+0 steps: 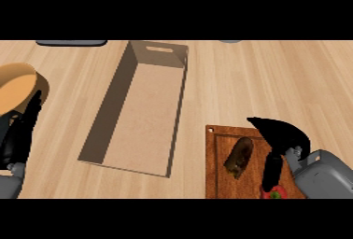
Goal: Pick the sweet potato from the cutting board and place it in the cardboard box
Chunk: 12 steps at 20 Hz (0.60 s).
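One sweet potato (239,157) sits on the cutting board (222,182) at the counter's (276,79) near right, lying lengthwise, with the right robot hand (283,137) hovering just beside it, fingers spread apart and holding nothing. It looks stiff, lumpy and fairly hefty, so I'd guess it won't squash but could roll, and wrapping around its fat middle seems the safest bet before carrying it left into the long cardboard box (141,107). Left robot hand (19,133) rests at the left edge by an orange bowl (17,86), fingers straight, empty too.
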{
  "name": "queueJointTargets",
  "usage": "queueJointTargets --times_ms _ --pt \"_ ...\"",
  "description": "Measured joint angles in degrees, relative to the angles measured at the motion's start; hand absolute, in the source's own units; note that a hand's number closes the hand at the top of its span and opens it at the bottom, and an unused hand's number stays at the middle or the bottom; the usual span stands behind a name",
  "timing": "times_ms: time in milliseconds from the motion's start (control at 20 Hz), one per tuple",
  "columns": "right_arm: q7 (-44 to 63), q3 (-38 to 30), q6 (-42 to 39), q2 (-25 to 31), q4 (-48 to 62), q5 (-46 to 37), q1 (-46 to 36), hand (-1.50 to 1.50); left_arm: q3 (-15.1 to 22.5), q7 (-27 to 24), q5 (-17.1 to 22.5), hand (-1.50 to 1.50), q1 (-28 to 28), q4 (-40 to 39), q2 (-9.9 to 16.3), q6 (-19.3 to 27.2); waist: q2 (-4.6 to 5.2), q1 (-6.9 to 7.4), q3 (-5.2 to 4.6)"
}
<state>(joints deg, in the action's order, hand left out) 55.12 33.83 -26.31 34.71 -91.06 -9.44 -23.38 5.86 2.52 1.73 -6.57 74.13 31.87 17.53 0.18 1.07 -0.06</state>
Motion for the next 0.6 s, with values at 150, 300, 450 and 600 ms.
queueJointTargets --times_ms 150,300,450,600 --pt "0.04 0.98 -0.96 -2.59 3.84 -1.35 -1.73 -1.5 -0.53 0.14 -0.45 0.0 -0.18 -0.15 -0.53 -0.25 -0.05 -0.24 0.02" --pt "-0.42 1.12 -1.92 -3.98 5.21 -2.98 -1.5 -1.5 -1.07 0.4 -1.31 0.0 0.54 0.67 -0.99 -0.37 -0.13 -0.51 0.03" --pt "-0.49 0.4 -2.95 -5.16 5.8 -4.09 -1.51 -1.5 -1.87 -0.19 -2.05 0.0 1.18 0.5 -1.72 -0.6 -0.18 -0.7 0.03" --pt "-0.4 -0.36 -3.71 -6.66 5.35 -5.12 -0.69 -1.5 -3.21 -0.09 -2.09 0.0 0.46 -0.2 -1.7 -2.3 -0.19 -0.89 0.04"
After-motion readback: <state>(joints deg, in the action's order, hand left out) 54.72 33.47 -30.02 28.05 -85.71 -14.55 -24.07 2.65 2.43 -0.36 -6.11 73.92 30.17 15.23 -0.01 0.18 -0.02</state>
